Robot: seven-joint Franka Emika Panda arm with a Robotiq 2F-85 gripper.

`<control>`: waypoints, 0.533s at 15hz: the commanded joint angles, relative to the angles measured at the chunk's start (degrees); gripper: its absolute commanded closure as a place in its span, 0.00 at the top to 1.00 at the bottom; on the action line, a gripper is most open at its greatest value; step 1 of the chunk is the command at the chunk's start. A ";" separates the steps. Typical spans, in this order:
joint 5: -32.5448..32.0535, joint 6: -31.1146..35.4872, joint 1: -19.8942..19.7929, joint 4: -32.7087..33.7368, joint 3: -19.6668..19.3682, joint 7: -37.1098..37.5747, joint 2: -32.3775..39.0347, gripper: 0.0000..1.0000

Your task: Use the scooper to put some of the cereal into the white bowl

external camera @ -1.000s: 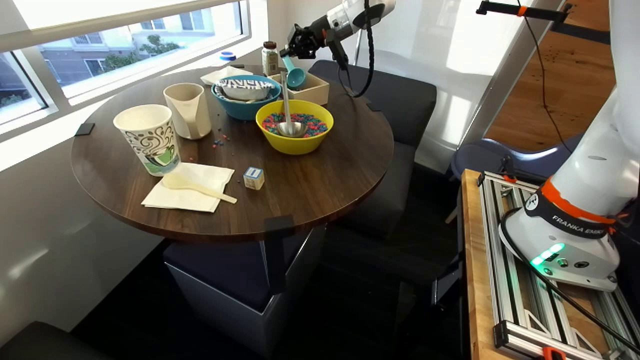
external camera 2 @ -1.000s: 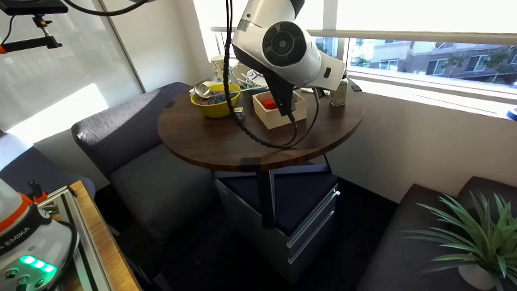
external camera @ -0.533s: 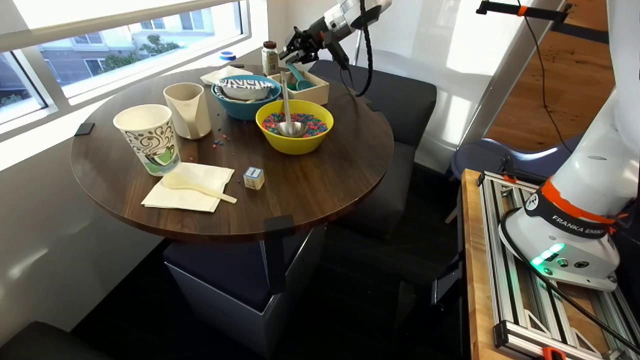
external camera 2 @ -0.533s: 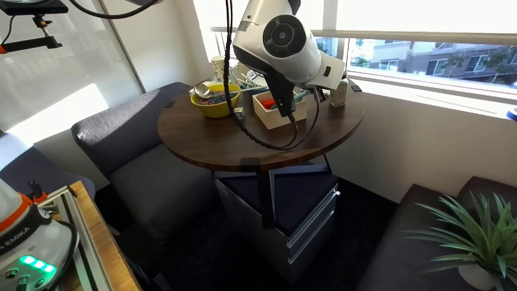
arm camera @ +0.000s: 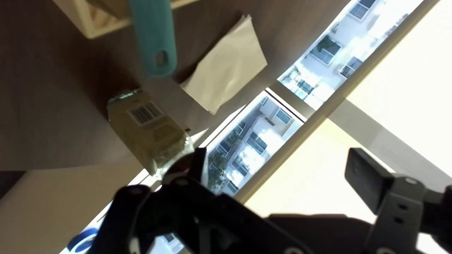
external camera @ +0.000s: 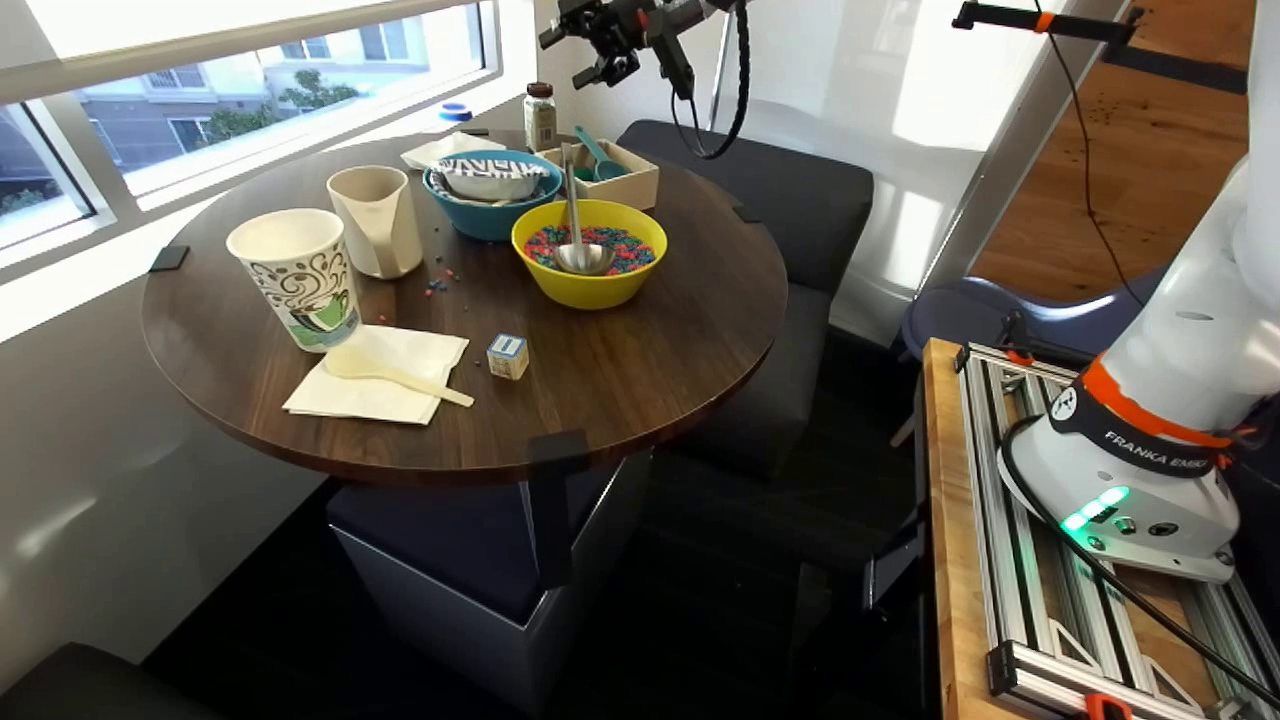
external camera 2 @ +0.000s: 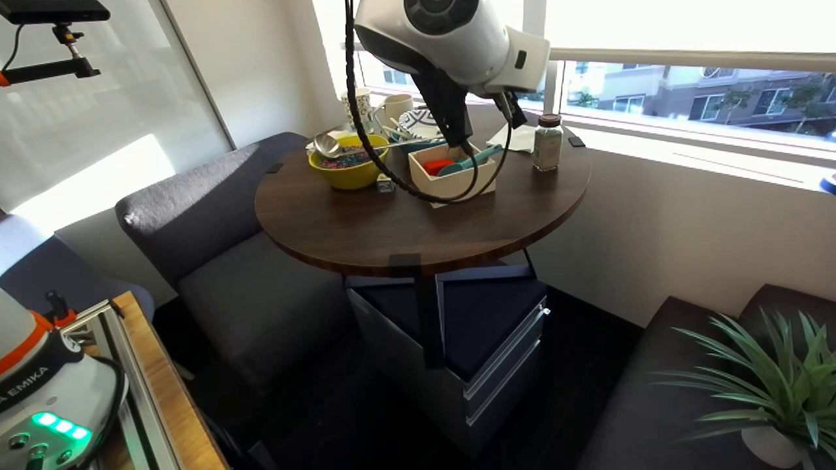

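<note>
Scooper (external camera: pixel 603 163) lies in wooden box (external camera: pixel 640 190), handle over rim twd 11 o'clock in an ext. view, cup partly hidden by near wall. Wrist view cuts it off at 12 o'clock, shows hole in handle. Pincer (external camera: pixel 567 57) at approx. 11 o'clock, well apart: fingers spread wide, nothing held. White bowl (external camera: pixel 492 186) at 9 o'clock, in blue bowl (external camera: pixel 490 221). Red item (external camera 2: pixel 436 167) in box, hard to ID, shows only in an ext. view.

"What carries these?"
"A round table (external camera: pixel 680 370)."
"Directly on it?"
"A yellow bowl (external camera: pixel 590 292), a blue bowl (external camera: pixel 485 222), an open box (external camera: pixel 640 187), a jar (external camera: pixel 541 125), a paper cup (external camera: pixel 303 285), a beige mug (external camera: pixel 378 230), a small block (external camera: pixel 508 358), 2 napkins (external camera: pixel 365 398), loose cereal bits (external camera: pixel 436 288)."
</note>
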 commanded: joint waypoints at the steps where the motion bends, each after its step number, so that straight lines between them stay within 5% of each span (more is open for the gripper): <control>1: -7.62 -0.45 0.90 -7.12 0.54 1.11 -8.84 1.00; 5: -23.65 -6.26 3.79 -10.64 -1.22 4.73 -15.14 1.00; 8: -36.63 -4.41 6.43 -12.33 -1.22 7.93 -18.33 1.00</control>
